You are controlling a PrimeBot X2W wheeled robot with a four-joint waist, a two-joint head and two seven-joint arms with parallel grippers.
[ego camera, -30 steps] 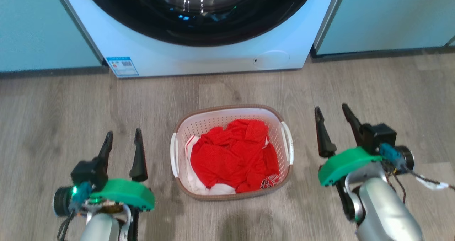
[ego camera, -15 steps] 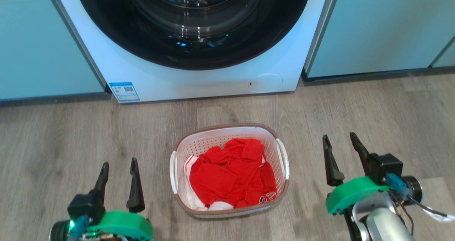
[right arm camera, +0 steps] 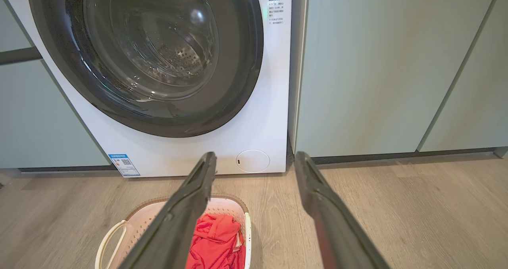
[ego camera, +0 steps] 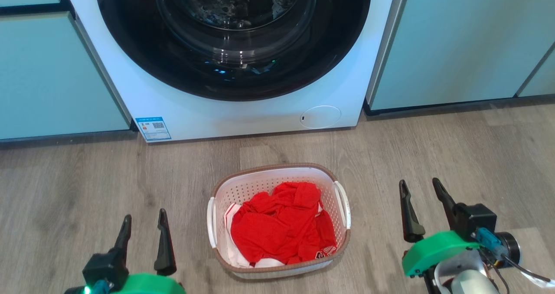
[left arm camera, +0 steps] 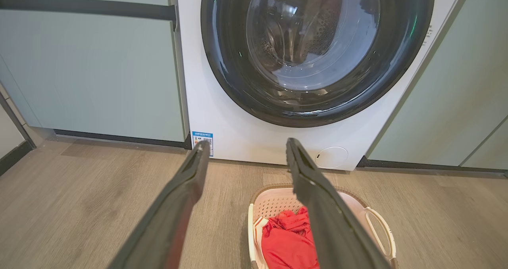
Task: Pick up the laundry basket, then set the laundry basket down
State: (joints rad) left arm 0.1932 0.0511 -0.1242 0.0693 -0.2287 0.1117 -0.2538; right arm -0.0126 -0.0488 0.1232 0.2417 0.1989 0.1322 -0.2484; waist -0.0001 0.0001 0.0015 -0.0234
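As it sits upright, your laundry basket [ego camera: 277, 174] lies long from left to right. Your left gripper [ego camera: 145, 215] and right gripper [ego camera: 419, 181] gape wide, empty.

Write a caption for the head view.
White perforated plastic laundry basket holding red clothes, before a white washing machine, between open left gripper and open right gripper.

— What is the floor [ego camera: 86, 190] like?
— Grey-brown wood boards that run front to back.
— What sits on it?
— The laundry basket [ego camera: 269, 167], flat on the boards. At 12 o'clock from it stands a white washing machine [ego camera: 243, 116], near but not touching.
— And next to that?
— Pale green cupboards [ego camera: 455, 47], at 10 and 2 o'clock, on dark strips along the floor.
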